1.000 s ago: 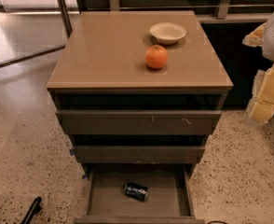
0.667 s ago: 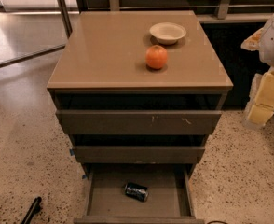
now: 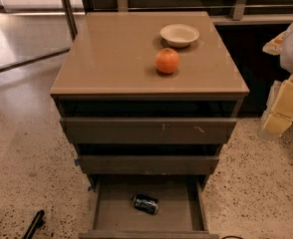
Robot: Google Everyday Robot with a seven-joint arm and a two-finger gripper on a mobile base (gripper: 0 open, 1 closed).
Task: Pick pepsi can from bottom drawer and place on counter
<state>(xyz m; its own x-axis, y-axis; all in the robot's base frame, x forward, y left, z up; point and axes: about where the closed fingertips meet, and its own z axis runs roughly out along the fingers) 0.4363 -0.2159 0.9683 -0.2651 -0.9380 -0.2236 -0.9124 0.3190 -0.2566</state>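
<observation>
The gripper (image 3: 280, 112), fully open, hangs off the right edge of the surface (image 3: 111, 59), open floor below it, while the pepsi can (image 3: 146, 203) lies on its side far down-left in the pulled-out bottom drawer (image 3: 115, 209).

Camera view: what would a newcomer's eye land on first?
The orange stands out on the counter, just in front of a white bowl. Below, the bottom drawer is pulled open with the pepsi can lying on its side inside. The gripper hangs at the right edge, beside the counter.
</observation>
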